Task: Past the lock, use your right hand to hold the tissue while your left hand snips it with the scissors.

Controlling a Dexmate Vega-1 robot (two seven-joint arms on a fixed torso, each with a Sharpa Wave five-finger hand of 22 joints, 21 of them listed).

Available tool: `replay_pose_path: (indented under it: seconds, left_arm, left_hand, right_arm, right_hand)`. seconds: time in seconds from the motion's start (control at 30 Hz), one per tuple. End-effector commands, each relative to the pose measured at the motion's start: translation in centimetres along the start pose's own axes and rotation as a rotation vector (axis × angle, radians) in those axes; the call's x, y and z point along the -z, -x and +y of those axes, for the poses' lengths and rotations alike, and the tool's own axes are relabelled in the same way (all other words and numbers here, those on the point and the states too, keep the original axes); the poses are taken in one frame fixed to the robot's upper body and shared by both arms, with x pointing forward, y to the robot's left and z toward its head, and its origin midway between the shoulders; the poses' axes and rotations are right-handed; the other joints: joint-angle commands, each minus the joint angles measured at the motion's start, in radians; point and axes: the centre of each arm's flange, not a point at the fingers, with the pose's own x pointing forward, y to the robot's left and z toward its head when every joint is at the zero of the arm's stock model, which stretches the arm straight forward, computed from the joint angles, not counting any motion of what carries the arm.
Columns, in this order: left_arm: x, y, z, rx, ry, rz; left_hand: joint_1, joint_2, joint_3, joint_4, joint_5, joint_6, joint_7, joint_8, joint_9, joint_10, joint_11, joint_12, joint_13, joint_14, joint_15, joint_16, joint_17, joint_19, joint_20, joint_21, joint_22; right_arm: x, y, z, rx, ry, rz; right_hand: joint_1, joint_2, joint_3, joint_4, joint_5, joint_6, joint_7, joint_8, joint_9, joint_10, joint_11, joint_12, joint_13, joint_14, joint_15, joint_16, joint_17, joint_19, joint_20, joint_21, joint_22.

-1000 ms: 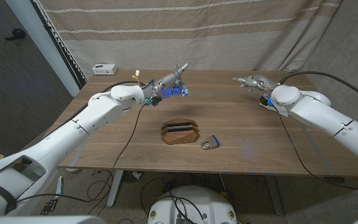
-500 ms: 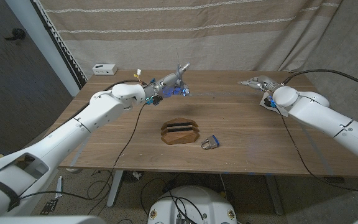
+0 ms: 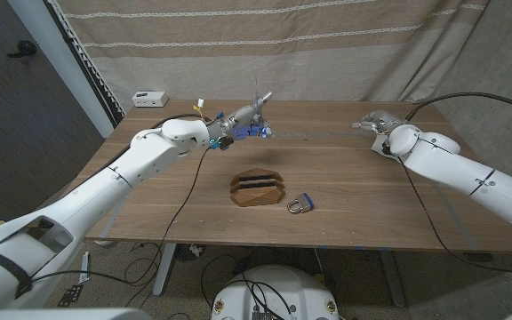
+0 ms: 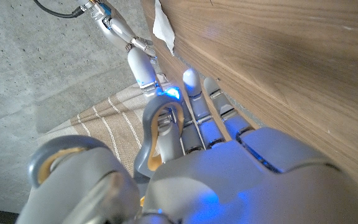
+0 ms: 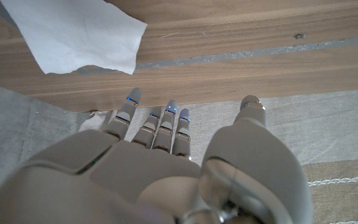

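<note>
My left hand (image 3: 241, 125) is raised over the far left-middle of the table and grips the scissors (image 3: 257, 96), blades pointing up. In the left wrist view the scissors' grey handle loops (image 4: 159, 126) sit among my fingers. A white tissue (image 5: 73, 32) lies on the wood in front of my right hand (image 5: 166, 168), whose fingers are spread and hold nothing; the tissue is apart from the fingertips (image 5: 132, 96). The tissue (image 4: 163, 26) also lies at the table's edge in the left wrist view. My right hand (image 3: 376, 121) hovers at the far right of the table. The blue padlock (image 3: 301, 204) lies near the middle front.
A wooden slotted block (image 3: 258, 188) sits just left of the padlock. A small white box (image 3: 149, 98) stands at the far left corner. A curtain hangs behind the table (image 3: 345, 178), close to its far edge. A strip of tape (image 5: 241, 53) crosses the wood.
My right hand has drawn to the right along the far edge. My left hand, still holding the scissors, has edged slightly to the right.
</note>
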Motion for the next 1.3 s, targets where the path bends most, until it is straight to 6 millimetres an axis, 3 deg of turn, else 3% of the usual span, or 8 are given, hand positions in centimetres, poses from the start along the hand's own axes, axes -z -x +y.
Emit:
replay_pose_path:
  seconds: [0.03, 0.37, 0.63, 0.8, 1.1, 1.2, 1.3]
  left_arm:
    - [0.0, -0.4, -0.1, 0.012, -0.005, 0.004]
    - [-0.2, -0.2, -0.3, 0.016, -0.005, -0.012]
    - [-0.2, 0.0, -0.5, 0.012, -0.004, -0.014]
    - [-0.2, 0.1, -0.6, 0.01, -0.006, -0.007]
    - [-0.3, 0.3, -0.7, 0.02, -0.009, -0.005]
    - [-0.4, 0.3, -0.8, 0.026, -0.016, -0.005]
    - [-0.3, 0.3, -0.9, 0.027, -0.011, -0.006]
  left_hand:
    - [-0.002, -0.01, -0.08, -0.084, 0.006, 0.049, 0.042, -0.003, 0.003, 0.05, -0.042, 0.241, 0.069, 0.005, -0.071, 0.005, 0.0, 0.002, -0.005, -0.003, 0.005]
    - [0.002, -0.007, -0.078, -0.091, 0.009, 0.055, 0.043, -0.006, 0.0, 0.052, -0.045, 0.242, 0.069, 0.006, -0.071, 0.004, -0.003, 0.005, -0.009, -0.003, 0.008]
    - [0.006, -0.005, -0.078, -0.098, 0.012, 0.057, 0.042, -0.009, 0.0, 0.054, -0.046, 0.242, 0.069, 0.006, -0.072, 0.008, 0.002, 0.005, -0.008, -0.003, 0.012]
    - [0.008, -0.005, -0.077, -0.102, 0.014, 0.059, 0.042, -0.009, 0.002, 0.055, -0.044, 0.241, 0.069, 0.013, -0.07, 0.005, -0.008, 0.005, -0.022, -0.006, 0.009]
    - [0.01, -0.004, -0.077, -0.106, 0.017, 0.064, 0.043, -0.01, 0.002, 0.058, -0.045, 0.242, 0.069, 0.014, -0.072, 0.008, -0.005, 0.004, -0.024, -0.011, 0.005]
    - [0.012, -0.004, -0.077, -0.108, 0.018, 0.062, 0.043, -0.009, 0.006, 0.057, -0.045, 0.242, 0.069, 0.014, -0.074, 0.007, -0.007, 0.004, -0.024, -0.012, 0.004]
    - [0.015, -0.004, -0.076, -0.112, 0.02, 0.062, 0.042, -0.01, 0.007, 0.057, -0.044, 0.241, 0.069, 0.013, -0.075, 0.008, -0.005, 0.004, -0.023, -0.014, 0.003]
  right_arm:
    - [0.5, -0.1, 0.3, -0.007, 0.171, 0.095]
    - [1.3, -0.2, -0.1, -0.018, 0.196, 0.157]
    - [1.9, -0.4, -0.4, -0.018, 0.205, 0.192]
    - [2.0, -0.7, -0.3, -0.021, 0.221, 0.211]
    - [2.8, -1.3, 0.1, -0.027, 0.228, 0.256]
    - [2.9, -1.4, 0.2, -0.027, 0.234, 0.272]
    - [3.0, -1.5, 0.3, -0.032, 0.247, 0.286]
  right_hand:
    - [0.01, 0.0, 0.003, -0.006, 0.008, -0.021, 0.001, -0.005, 0.0, 0.001, -0.009, -0.002, 0.0, 0.017, -0.034, 0.011, 0.001, 0.014, 0.004, 0.002, 0.004]
    - [0.01, -0.001, 0.002, -0.001, 0.013, -0.044, 0.008, -0.007, 0.0, -0.007, 0.003, -0.006, -0.005, 0.026, -0.026, 0.016, 0.001, 0.028, 0.007, 0.003, 0.004]
    - [0.02, 0.004, 0.005, 0.0, 0.019, -0.034, 0.009, 0.003, 0.001, 0.014, -0.013, 0.001, -0.011, 0.043, -0.036, 0.022, 0.0, 0.041, -0.002, 0.004, 0.003]
    - [0.032, 0.008, 0.009, 0.002, 0.026, -0.014, 0.037, 0.014, 0.0, 0.031, -0.005, 0.003, -0.023, 0.072, -0.046, 0.032, 0.0, 0.092, -0.039, 0.018, 0.006]
    - [0.044, 0.006, 0.011, 0.0, 0.03, -0.008, 0.058, 0.016, -0.001, 0.035, 0.0, 0.002, -0.029, 0.059, -0.033, 0.024, -0.002, 0.082, -0.049, 0.012, 0.007]
    - [0.059, 0.001, 0.011, -0.002, 0.035, 0.006, 0.089, 0.02, -0.003, 0.062, 0.041, 0.007, -0.038, 0.079, 0.0, 0.027, -0.008, 0.09, -0.049, 0.009, 0.006]
    - [0.06, 0.0, 0.01, -0.001, 0.037, 0.005, 0.096, 0.018, -0.004, 0.06, 0.04, 0.005, -0.041, 0.065, -0.006, 0.02, -0.009, 0.081, -0.042, 0.003, 0.005]
